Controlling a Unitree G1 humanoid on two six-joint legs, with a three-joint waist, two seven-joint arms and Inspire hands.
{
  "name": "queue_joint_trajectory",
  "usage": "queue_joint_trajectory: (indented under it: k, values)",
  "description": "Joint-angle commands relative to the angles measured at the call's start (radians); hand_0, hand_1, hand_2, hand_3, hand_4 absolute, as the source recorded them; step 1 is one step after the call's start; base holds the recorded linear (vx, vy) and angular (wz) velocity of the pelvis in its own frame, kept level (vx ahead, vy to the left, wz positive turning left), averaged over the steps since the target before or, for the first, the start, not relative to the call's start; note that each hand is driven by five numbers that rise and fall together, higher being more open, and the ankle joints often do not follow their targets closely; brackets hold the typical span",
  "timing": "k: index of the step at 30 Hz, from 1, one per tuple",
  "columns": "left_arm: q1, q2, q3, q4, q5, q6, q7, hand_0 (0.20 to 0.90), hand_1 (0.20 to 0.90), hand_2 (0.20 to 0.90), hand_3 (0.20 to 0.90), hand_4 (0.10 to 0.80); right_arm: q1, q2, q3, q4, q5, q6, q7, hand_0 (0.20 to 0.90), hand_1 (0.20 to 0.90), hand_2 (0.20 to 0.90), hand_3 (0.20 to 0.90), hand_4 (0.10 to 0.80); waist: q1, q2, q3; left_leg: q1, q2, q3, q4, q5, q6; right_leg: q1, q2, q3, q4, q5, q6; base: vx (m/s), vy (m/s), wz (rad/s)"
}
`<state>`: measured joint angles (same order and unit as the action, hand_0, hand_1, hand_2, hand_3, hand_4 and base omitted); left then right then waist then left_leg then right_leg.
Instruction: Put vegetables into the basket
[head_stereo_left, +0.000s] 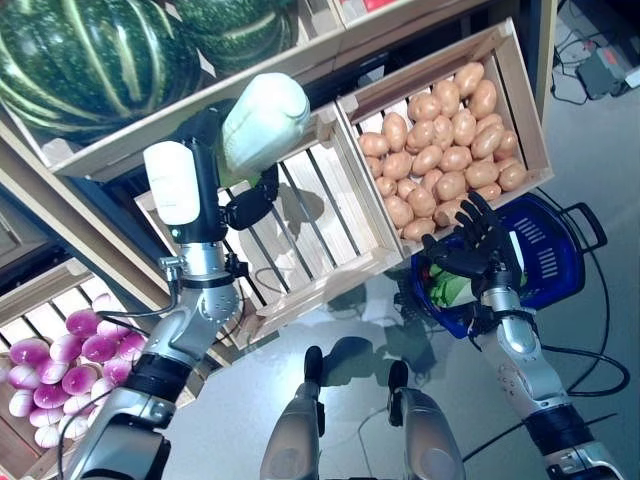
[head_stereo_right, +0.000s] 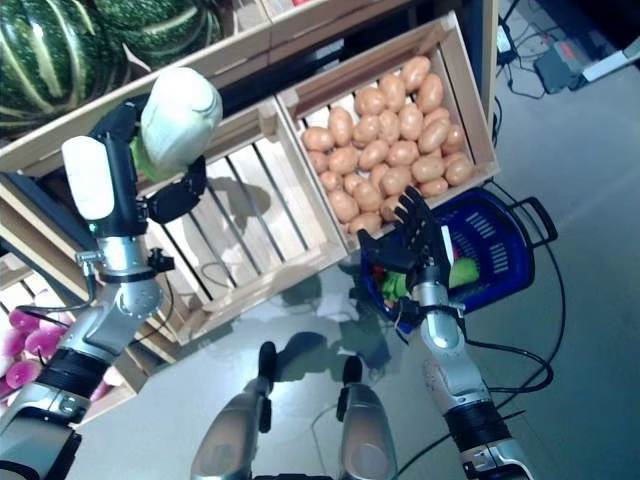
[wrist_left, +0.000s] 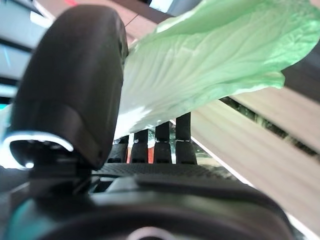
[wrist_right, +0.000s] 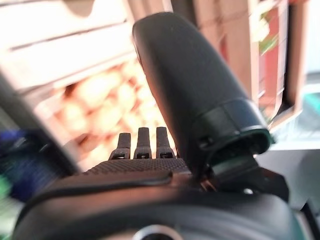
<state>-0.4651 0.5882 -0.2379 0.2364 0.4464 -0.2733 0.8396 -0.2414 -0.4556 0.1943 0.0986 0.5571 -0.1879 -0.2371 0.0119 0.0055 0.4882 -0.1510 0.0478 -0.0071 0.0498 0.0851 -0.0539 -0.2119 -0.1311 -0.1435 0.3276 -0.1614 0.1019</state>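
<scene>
Holding a pale green cabbage (head_stereo_left: 265, 122) up high, the left hand (head_stereo_left: 245, 200) has its fingers (wrist_left: 162, 145) and thumb curled round it, right in front of the empty wooden crate (head_stereo_left: 310, 235). Next crate (head_stereo_left: 505, 75) over is packed with potatoes (head_stereo_left: 440, 150). Right hand (head_stereo_left: 475, 245) hovers over the blue basket (head_stereo_left: 560, 265) on the floor, fingers straight and spread, gripping nothing. Something green (head_stereo_right: 462, 272) already sits in that basket.
</scene>
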Motion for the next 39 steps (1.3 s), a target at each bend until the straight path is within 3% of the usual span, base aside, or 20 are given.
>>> queue_joint_trajectory:
  k: [1, 12, 22, 27, 31, 39]
  values:
    - [0.009, -0.033, 0.012, -0.063, -0.044, -0.061, -0.035, 0.300, 0.300, 0.300, 0.300, 0.400, 0.016, 0.012, -0.022, -0.101, 0.003, -0.088, 0.106, 0.900, 0.900, 0.900, 0.900, 0.800, -0.012, -0.028, -0.201, 0.028, -0.080, -0.018, 0.012, -0.101, 0.047, 0.112, 0.021, -0.043, -0.202, 0.107, -0.044, 0.059, -0.049, 0.06]
    - [0.036, -0.087, -0.099, -0.008, -0.195, -0.019, -0.307, 0.300, 0.300, 0.300, 0.300, 0.400, -0.032, 0.019, 0.043, -0.214, 0.125, -0.015, 0.277, 0.900, 0.900, 0.900, 0.900, 0.800, 0.008, -0.040, -0.245, 0.100, -0.069, -0.031, -0.015, -0.112, 0.052, 0.185, 0.024, -0.042, -0.237, 0.115, -0.035, 0.064, -0.044, 0.00]
    - [0.027, -0.077, -0.191, 0.009, -0.270, 0.014, -0.529, 0.300, 0.300, 0.300, 0.300, 0.400, -0.058, 0.037, 0.102, -0.208, 0.241, 0.043, 0.322, 0.900, 0.900, 0.900, 0.900, 0.800, 0.016, -0.037, -0.288, 0.134, -0.052, -0.035, -0.056, -0.100, 0.040, 0.225, 0.025, -0.032, -0.288, 0.132, -0.030, 0.018, -0.016, -0.01]
    - [0.029, -0.065, -0.233, 0.018, -0.361, -0.001, -0.693, 0.300, 0.300, 0.300, 0.300, 0.400, -0.067, 0.050, 0.135, -0.180, 0.358, 0.120, 0.389, 0.900, 0.900, 0.900, 0.900, 0.800, 0.014, -0.031, -0.301, 0.153, -0.050, -0.033, -0.065, -0.102, 0.043, 0.236, 0.023, -0.025, -0.289, 0.132, -0.029, 0.000, 0.000, 0.00]
    - [0.044, -0.070, -0.251, 0.023, -0.413, -0.014, -0.755, 0.300, 0.300, 0.300, 0.300, 0.400, -0.054, 0.067, 0.171, -0.172, 0.432, 0.161, 0.441, 0.900, 0.900, 0.900, 0.900, 0.800, 0.014, -0.028, -0.313, 0.165, -0.052, -0.030, -0.068, -0.107, 0.046, 0.243, 0.022, -0.018, -0.291, 0.131, -0.028, 0.038, 0.003, -0.01]
    - [0.068, -0.089, -0.293, 0.011, -0.478, -0.020, -0.826, 0.300, 0.300, 0.300, 0.300, 0.400, -0.064, 0.112, 0.229, -0.150, 0.489, 0.138, 0.454, 0.900, 0.900, 0.900, 0.900, 0.800, 0.018, -0.020, -0.329, 0.186, -0.053, -0.028, -0.080, -0.111, 0.050, 0.257, 0.024, -0.003, -0.301, 0.133, -0.025, 0.033, 0.003, -0.02]
